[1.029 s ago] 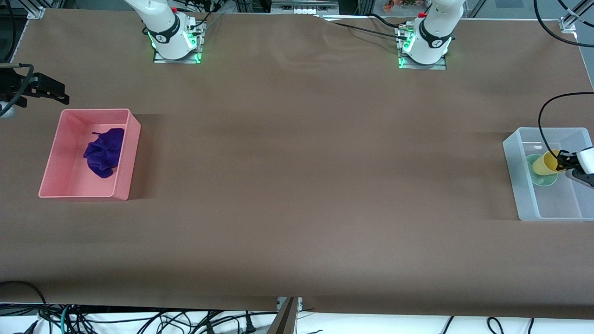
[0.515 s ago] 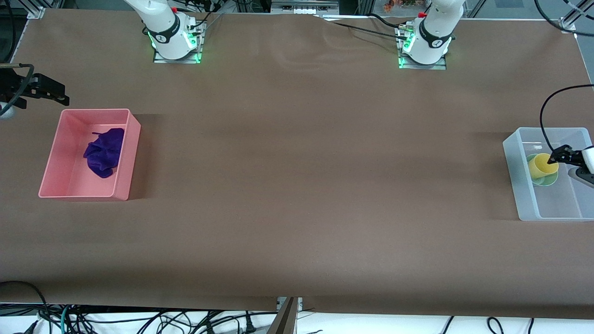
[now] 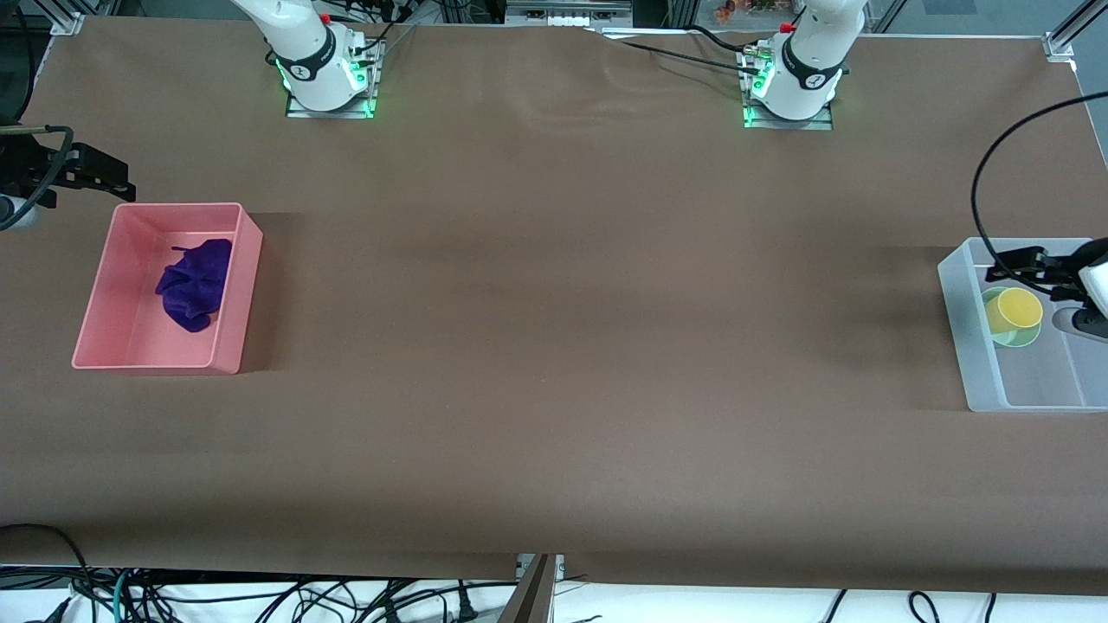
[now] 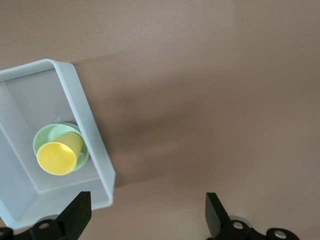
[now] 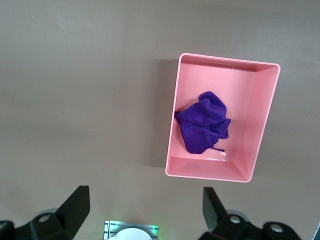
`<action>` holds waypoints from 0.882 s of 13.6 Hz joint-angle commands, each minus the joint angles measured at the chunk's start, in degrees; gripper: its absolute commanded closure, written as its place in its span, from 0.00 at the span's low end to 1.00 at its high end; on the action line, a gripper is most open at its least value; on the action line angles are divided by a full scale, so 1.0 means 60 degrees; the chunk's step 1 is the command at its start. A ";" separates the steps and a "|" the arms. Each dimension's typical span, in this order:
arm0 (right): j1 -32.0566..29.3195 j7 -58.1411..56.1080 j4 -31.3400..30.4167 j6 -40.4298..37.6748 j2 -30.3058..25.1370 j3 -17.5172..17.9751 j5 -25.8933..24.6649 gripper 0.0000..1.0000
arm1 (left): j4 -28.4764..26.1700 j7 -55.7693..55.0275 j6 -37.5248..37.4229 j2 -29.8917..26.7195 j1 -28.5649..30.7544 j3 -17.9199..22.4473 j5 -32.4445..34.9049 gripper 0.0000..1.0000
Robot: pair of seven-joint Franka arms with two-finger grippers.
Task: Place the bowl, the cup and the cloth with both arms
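Note:
The yellow cup (image 3: 1014,309) stands upright inside the mint-green bowl (image 3: 1013,335), and both are in a clear bin (image 3: 952,285) at the left arm's end of the table. My left gripper (image 3: 1026,260) hangs open above that bin, touching nothing. Its wrist view looks down on the cup (image 4: 59,156), the bowl (image 4: 46,137) and the bin wall (image 4: 85,125), with the left gripper (image 4: 148,215) spread wide over bare table. The purple cloth (image 3: 195,281) lies bunched in a pink bin (image 3: 235,285). My right gripper (image 3: 108,177) waits open beside that bin. The right wrist view shows the cloth (image 5: 202,122) far below the right gripper (image 5: 146,210).
The pink bin (image 5: 172,150) sits at the right arm's end of the brown table. Both arm bases (image 3: 327,73) (image 3: 792,82) stand along the table's edge farthest from the front camera. A black cable (image 3: 982,182) loops above the clear bin. Wires hang under the nearest table edge.
My left gripper opened and let go of the cup, which now stands in the bowl. The gripper then lifted up off it. The right arm barely shifted.

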 commanded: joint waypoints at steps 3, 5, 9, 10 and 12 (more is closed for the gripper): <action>0.0005 -0.0052 0.0260 -0.0082 0.0088 0.0024 -0.0019 0.00 | 0.0137 -0.0617 -0.0778 -0.1297 -0.1946 0.1004 -0.0136 0.00; 0.0005 -0.0052 0.0260 -0.0082 0.0088 0.0024 -0.0019 0.00 | -0.0608 -0.0924 -0.0589 -0.2074 -0.4029 0.3421 -0.1358 0.00; 0.0004 0.0064 0.0260 -0.0082 0.0103 0.0024 -0.0019 0.00 | -0.3041 -0.1405 0.1359 -0.3790 -0.5737 0.5381 -0.2216 0.00; 0.0005 0.0094 0.0289 -0.0082 0.0175 0.0024 -0.0019 0.00 | -0.3233 -0.1713 0.1390 -0.3908 -0.5766 0.5381 -0.2231 0.00; -0.0010 0.0094 0.0406 -0.0082 0.0249 0.0024 -0.0019 0.00 | -0.3264 -0.1819 0.1623 -0.3895 -0.5796 0.5381 -0.2216 0.00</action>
